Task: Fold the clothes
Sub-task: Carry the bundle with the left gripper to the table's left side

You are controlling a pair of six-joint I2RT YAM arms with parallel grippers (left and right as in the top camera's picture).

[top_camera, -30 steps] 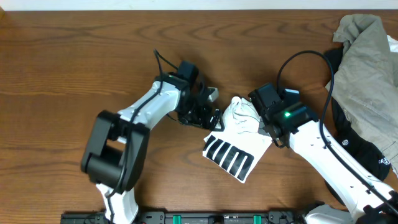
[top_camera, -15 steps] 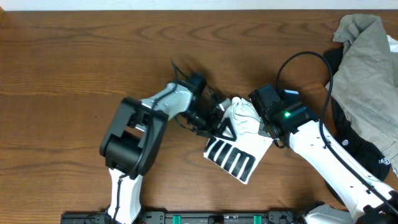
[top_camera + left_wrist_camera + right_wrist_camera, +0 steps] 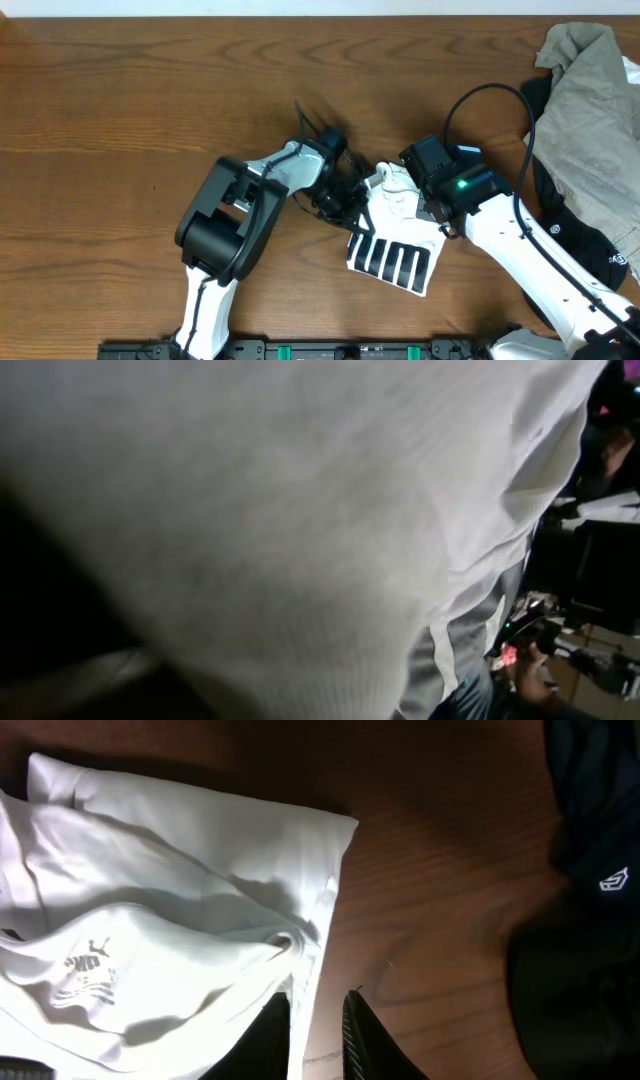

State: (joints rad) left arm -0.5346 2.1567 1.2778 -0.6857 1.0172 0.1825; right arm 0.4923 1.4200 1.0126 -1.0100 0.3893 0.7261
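Observation:
The clothes, a white T-shirt folded small with black stripes facing up on its near part, lie at the table's middle. My left gripper sits at the shirt's left edge. Its fingers are hidden in the left wrist view, where white cloth fills almost everything, so it looks shut on the fabric. My right gripper hovers over the shirt's right side. In the right wrist view its dark fingers stand close together with bare table between them.
A grey-olive garment is heaped at the far right over a black garment, which also shows in the right wrist view. Bare wooden table stretches to the left and behind.
My left arm has swung right from beside the shirt onto its left edge and shut there. The striped part has shifted right and towards the front. The right arm has not moved.

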